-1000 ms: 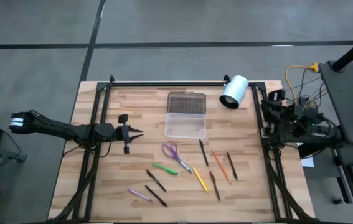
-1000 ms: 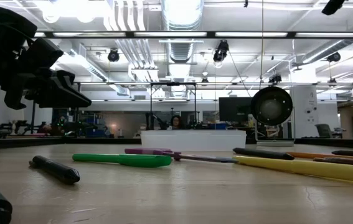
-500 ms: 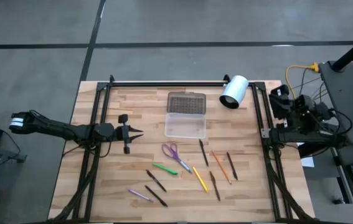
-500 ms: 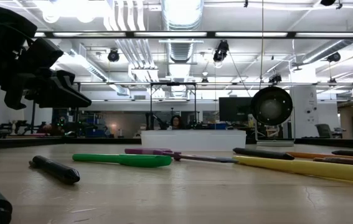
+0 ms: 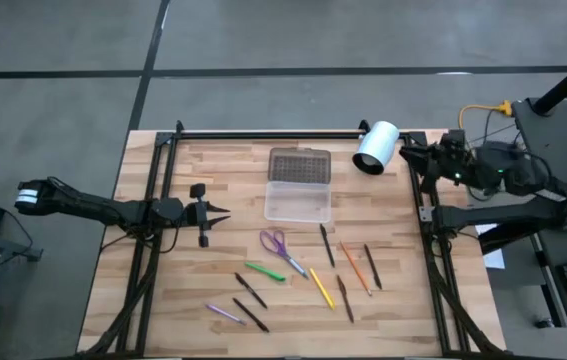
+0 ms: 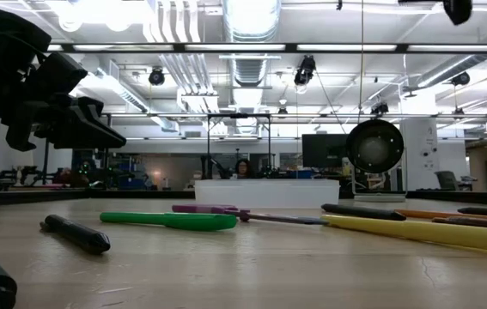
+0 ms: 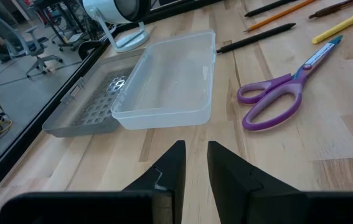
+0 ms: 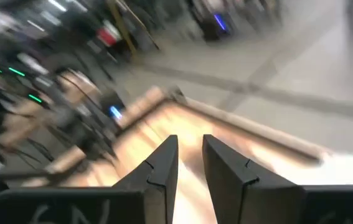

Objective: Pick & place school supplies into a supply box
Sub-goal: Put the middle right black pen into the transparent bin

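The supply box [image 5: 298, 200] lies open on the table with its clear tray toward me and its dotted grey lid [image 5: 299, 164] flat on the far side; the left wrist view shows the tray [image 7: 170, 84] too. Purple-handled scissors [image 5: 276, 245], a green pen [image 5: 264, 271], a yellow pencil [image 5: 321, 287], an orange pencil [image 5: 354, 266] and several dark pens lie flat on the wood nearer than the box. My left gripper [image 5: 225, 211] hovers part open left of the box, pointing right. My right gripper [image 5: 408, 150] is open near the table's far right corner.
A white cylinder [image 5: 376, 147] stands at the far right, beside the box lid and just left of my right gripper. Black frame rails run along the table's left, right and far edges. Bare wood lies between my left gripper and the box.
My right arm has swung from its folded place at the table's right edge toward the far edge and leftward, ending with its gripper pointing at the white cylinder. The supplies and the box have stayed where they were.
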